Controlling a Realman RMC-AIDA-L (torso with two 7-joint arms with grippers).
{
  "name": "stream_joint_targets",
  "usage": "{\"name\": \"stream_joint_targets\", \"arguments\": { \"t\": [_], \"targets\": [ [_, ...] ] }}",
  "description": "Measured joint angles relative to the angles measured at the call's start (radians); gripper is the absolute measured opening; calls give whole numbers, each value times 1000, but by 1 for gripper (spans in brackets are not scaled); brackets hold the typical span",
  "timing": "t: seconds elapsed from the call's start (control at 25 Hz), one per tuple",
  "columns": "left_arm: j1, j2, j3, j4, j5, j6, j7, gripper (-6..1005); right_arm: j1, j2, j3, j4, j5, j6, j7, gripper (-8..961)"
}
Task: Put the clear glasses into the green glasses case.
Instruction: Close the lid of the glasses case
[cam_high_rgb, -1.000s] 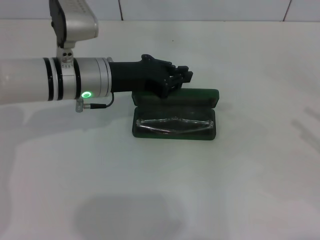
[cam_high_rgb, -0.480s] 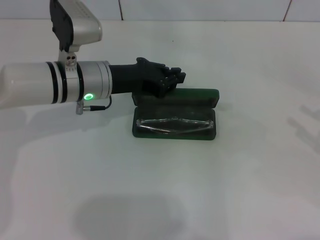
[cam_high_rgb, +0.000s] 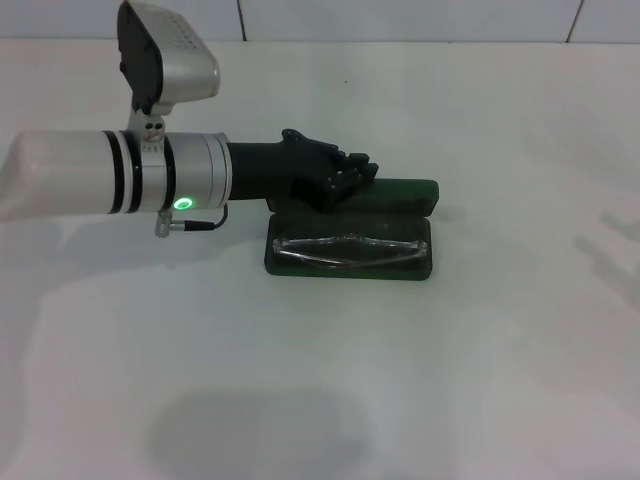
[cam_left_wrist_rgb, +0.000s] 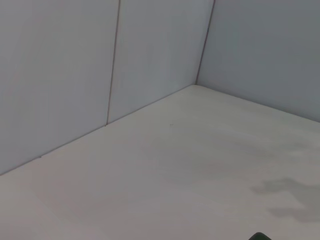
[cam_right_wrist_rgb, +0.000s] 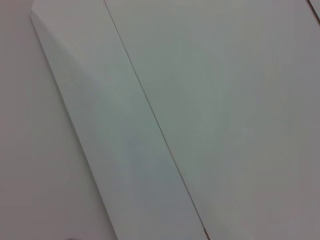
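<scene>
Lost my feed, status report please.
Left gripper at the green glasses case lid's rear edge. Clear glasses lying inside, lid up. Right arm out of view. Nothing blocking.

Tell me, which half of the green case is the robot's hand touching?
The lid half, behind the clear glasses. The left gripper rests on it; the tray half holds the glasses.

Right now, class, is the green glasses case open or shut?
Open. The green glasses case shows its dark inside with the clear glasses lying in it; its lid stands raised behind, with the left gripper at it.
</scene>
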Motion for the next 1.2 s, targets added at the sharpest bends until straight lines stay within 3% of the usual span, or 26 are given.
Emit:
{"name": "stream_joint_targets", "arguments": {
  "t": [1.2],
  "targets": [
    [68, 5, 106, 10, 24, 155, 13, 153, 1, -3, 0, 13, 0, 7, -5, 550]
  ]
}}
